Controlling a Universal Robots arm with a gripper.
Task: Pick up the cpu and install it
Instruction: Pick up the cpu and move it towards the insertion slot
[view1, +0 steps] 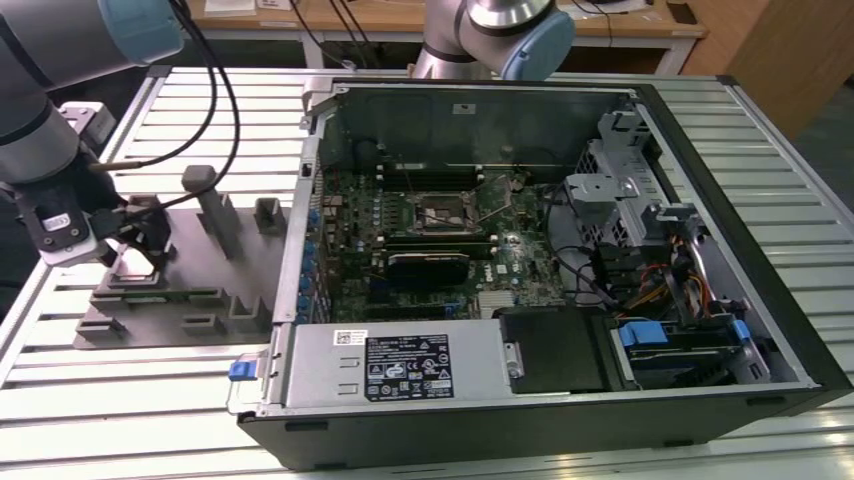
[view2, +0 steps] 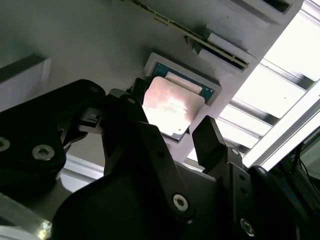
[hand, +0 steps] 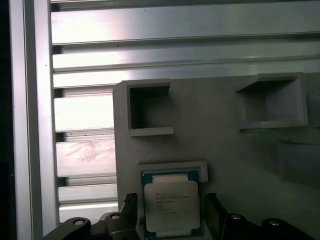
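Note:
The cpu (view2: 170, 107) (hand: 171, 202), a flat square chip with a shiny metal top, lies in a raised pocket of the grey fixture (hand: 225, 140) (view1: 180, 300) at the exterior view's left. My gripper (view1: 138, 245) (view2: 172, 115) (hand: 171, 210) hangs right over it, open, with one black finger (view2: 207, 142) on each side of the chip and a narrow gap to its edges. The chip still rests flat in its pocket. In the open computer case (view1: 694, 330), the square socket (view1: 445, 213) sits on the motherboard, well away from the gripper.
Upright grey posts (view1: 214, 215) of the fixture stand close beside the gripper. The case wall (view1: 310, 200) rises between the fixture and the motherboard. A second arm's base (view1: 501, 35) stands behind the case. Everything rests on a slatted aluminium table (view1: 147, 400).

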